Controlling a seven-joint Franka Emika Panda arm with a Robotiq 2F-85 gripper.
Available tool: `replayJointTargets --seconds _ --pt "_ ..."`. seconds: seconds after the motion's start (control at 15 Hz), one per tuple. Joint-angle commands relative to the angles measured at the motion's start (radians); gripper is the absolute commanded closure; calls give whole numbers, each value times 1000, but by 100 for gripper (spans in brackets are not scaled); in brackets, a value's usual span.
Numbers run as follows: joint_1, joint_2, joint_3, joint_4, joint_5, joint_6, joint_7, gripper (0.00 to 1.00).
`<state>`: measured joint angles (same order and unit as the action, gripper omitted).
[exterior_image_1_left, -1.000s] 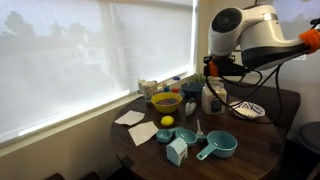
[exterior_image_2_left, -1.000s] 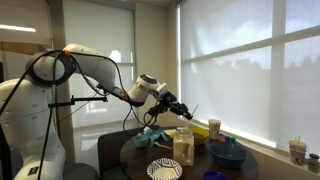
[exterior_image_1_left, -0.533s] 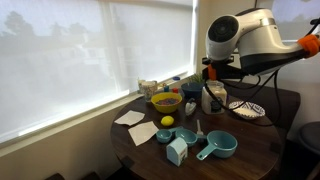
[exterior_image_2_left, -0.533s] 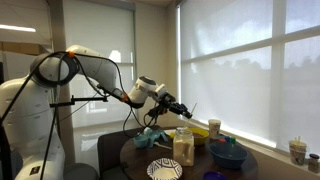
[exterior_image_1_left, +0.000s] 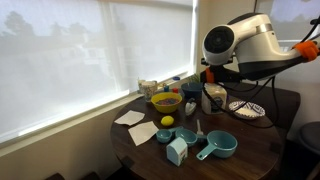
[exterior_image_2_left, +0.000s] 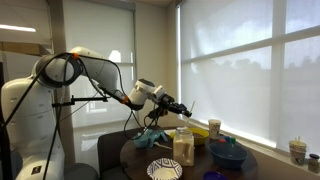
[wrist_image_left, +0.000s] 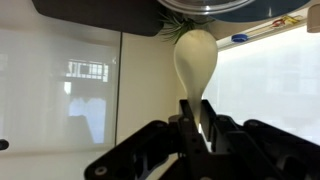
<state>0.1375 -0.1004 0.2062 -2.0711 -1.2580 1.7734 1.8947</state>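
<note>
Cream spoon (wrist_image_left: 195, 60) pinched by its handle in the gripper (wrist_image_left: 196, 120), jaws pressed on it. It's held in the air over the round table (exterior_image_1_left: 255, 142), above the yellow bowl (exterior_image_1_left: 166, 102), jar (exterior_image_2_left: 184, 147) and blue measuring cup (exterior_image_1_left: 218, 146).

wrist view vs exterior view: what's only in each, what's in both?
Wrist view only: the spoon up close, pale, with its handle clamped in the pincer.
Exterior view only: the whole arm, the round table and a patterned plate.
Both: the pincer shut on the spoon, and the bright window.
</note>
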Motion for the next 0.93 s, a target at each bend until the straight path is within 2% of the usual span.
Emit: replayJointTargets --seconds 0.0,0.47,0.6,0.67,0.73,0.8,0.87 --pt "20 18 5 4 -61 -40 55 96" --pt "33 23 7 2 -119 -58 64 96" --pt "36 16 -1 11 -51 -31 41 96" --pt "36 23 4 12 -71 -62 47 96" --pt "35 18 -3 8 -48 -26 29 96" --pt "37 31 9 10 -109 -97 52 96" --pt "37 19 -1 7 -51 -41 26 96"
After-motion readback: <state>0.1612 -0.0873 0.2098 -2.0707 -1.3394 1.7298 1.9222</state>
